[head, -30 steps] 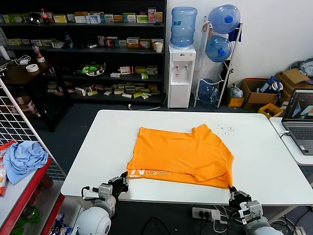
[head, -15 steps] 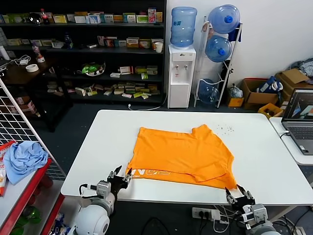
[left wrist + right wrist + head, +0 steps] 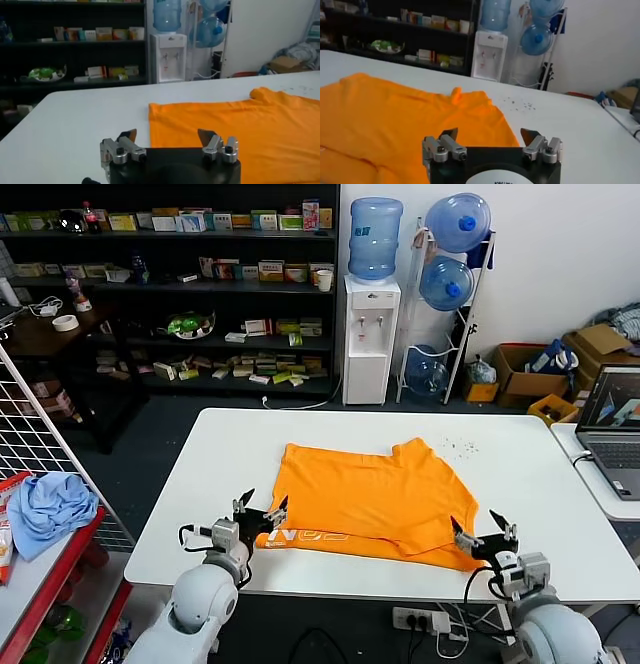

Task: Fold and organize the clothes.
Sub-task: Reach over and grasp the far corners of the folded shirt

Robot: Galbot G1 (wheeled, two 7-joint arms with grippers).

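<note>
The bright orange T-shirt [image 3: 370, 499] lies folded flat on the white table [image 3: 210, 484], white lettering showing along its near left edge. My left gripper [image 3: 262, 508] stands open at the shirt's near left corner, nothing between its fingers. My right gripper [image 3: 483, 529] stands open at the near right corner, just off the cloth. In the left wrist view the open left gripper [image 3: 167, 134] hovers over the T-shirt [image 3: 240, 125] edge. In the right wrist view the open right gripper [image 3: 490, 133] faces the T-shirt [image 3: 395, 115].
A light blue cloth [image 3: 45, 509] lies on the red rack at the left. A laptop [image 3: 612, 429] sits on the side table at the right. Shelves and a water dispenser [image 3: 370, 334] stand beyond the table's far edge.
Both grippers have opened and let go of the shirt's near corners. They rose from the table's front edge to just above the shirt, and the shirt's near edge still lies on the table.
</note>
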